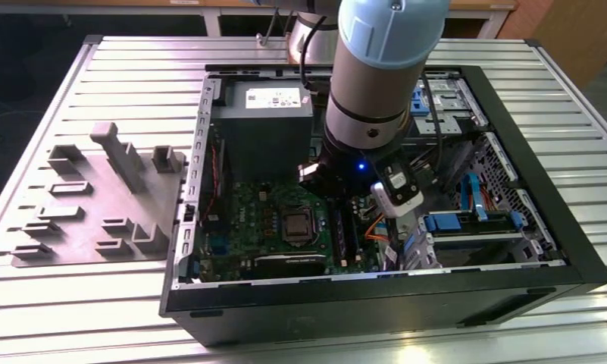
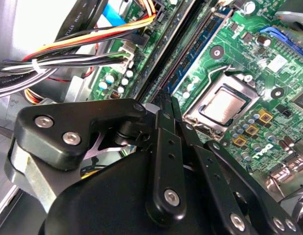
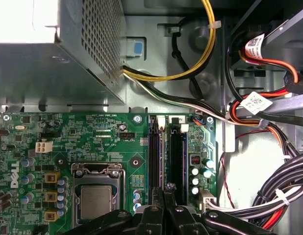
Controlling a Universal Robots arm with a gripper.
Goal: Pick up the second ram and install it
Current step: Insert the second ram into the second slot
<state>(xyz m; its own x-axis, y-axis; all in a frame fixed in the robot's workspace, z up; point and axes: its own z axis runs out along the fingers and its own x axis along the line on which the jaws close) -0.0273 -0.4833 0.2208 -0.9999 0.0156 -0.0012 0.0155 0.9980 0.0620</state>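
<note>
Blue second ram (image 2: 190,68) lies in its slot (image 3: 177,161), gripper (image 3: 164,190) pinched narrow on it; seating wants straight, even pressure.

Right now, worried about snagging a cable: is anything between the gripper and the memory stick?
Nothing visible. The gripper is right at the blue memory stick, which lies along the slots; the cables lie beside the slots, not across them.

Gripper (image 3: 164,189) cut off — second ram (image 3: 161,154) barely shows.
</note>
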